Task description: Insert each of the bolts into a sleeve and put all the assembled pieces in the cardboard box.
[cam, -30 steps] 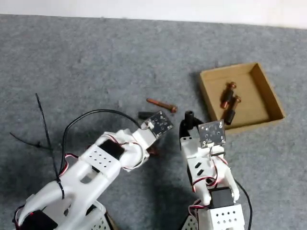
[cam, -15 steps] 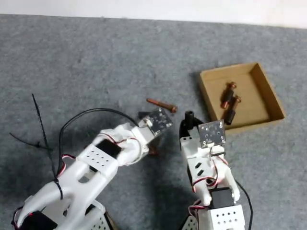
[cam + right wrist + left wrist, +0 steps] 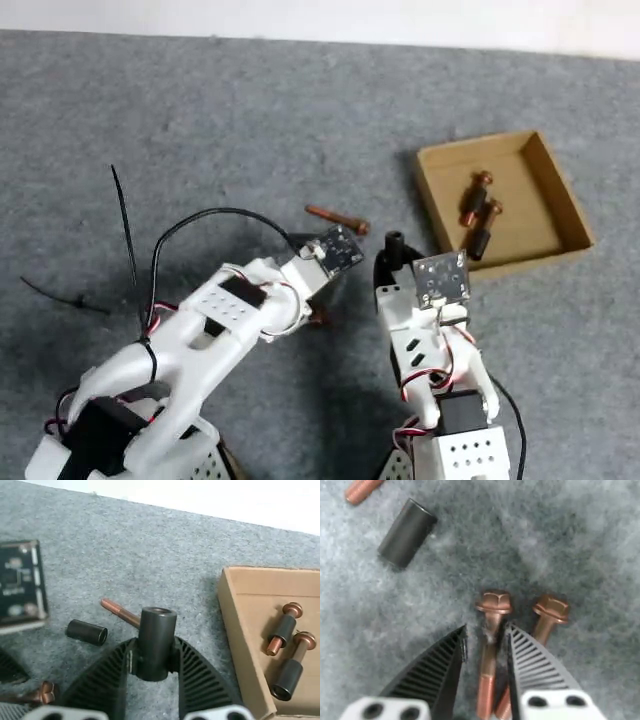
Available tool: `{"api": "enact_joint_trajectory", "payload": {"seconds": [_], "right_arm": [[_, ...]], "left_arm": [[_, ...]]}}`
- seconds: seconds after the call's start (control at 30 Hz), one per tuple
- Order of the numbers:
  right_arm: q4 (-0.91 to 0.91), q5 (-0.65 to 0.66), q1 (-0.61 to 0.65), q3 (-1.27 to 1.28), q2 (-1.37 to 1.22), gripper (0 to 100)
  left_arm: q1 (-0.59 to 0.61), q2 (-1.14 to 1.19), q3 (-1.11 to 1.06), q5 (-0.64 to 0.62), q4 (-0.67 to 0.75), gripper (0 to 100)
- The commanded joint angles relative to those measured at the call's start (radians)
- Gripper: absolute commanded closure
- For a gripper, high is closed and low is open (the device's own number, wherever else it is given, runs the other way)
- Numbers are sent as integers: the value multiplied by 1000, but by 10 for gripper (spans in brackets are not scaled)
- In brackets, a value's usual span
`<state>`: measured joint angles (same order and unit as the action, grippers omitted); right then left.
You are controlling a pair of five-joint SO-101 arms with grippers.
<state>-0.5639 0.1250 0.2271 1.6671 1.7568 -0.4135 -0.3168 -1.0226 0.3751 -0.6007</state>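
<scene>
My left gripper (image 3: 487, 630) is open low over the grey carpet, its fingers on either side of a copper bolt (image 3: 489, 665). A second copper bolt (image 3: 547, 620) lies just beside it. A loose black sleeve (image 3: 407, 532) lies a little beyond, and a third bolt (image 3: 337, 218) past that. My right gripper (image 3: 155, 647) is shut on another black sleeve (image 3: 157, 630), held upright left of the cardboard box (image 3: 436, 190). Two assembled pieces (image 3: 474, 198) (image 3: 484, 228) lie inside the box.
The carpet's far edge meets a white strip (image 3: 320, 15) at the back. A black cable (image 3: 200, 225) and cable ties (image 3: 125, 225) stick out from the left arm. The two arms stand close together near the front.
The left arm's body has swung to the right and its cable ties moved with it, while its gripper stayed over the bolts. The right arm has kept still with its sleeve.
</scene>
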Motion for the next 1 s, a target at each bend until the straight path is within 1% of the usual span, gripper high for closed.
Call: {"api": "enact_joint_trajectory", "payload": {"seconds": [0.0, 0.43, 0.53, 0.87, 0.97], "right_arm": [[31, 8, -8, 8, 25, 989], [31, 8, -10, 8, 25, 989], [31, 8, -10, 8, 25, 989], [31, 8, -10, 8, 25, 989], [31, 8, -10, 8, 25, 989]], "left_arm": [[-4, 7, 61, 8, -11, 874], [-4, 10, 74, 8, -11, 874], [-4, 10, 74, 40, -12, 874], [-4, 35, 85, 41, -14, 874], [-4, 77, 140, 41, -69, 874]]}}
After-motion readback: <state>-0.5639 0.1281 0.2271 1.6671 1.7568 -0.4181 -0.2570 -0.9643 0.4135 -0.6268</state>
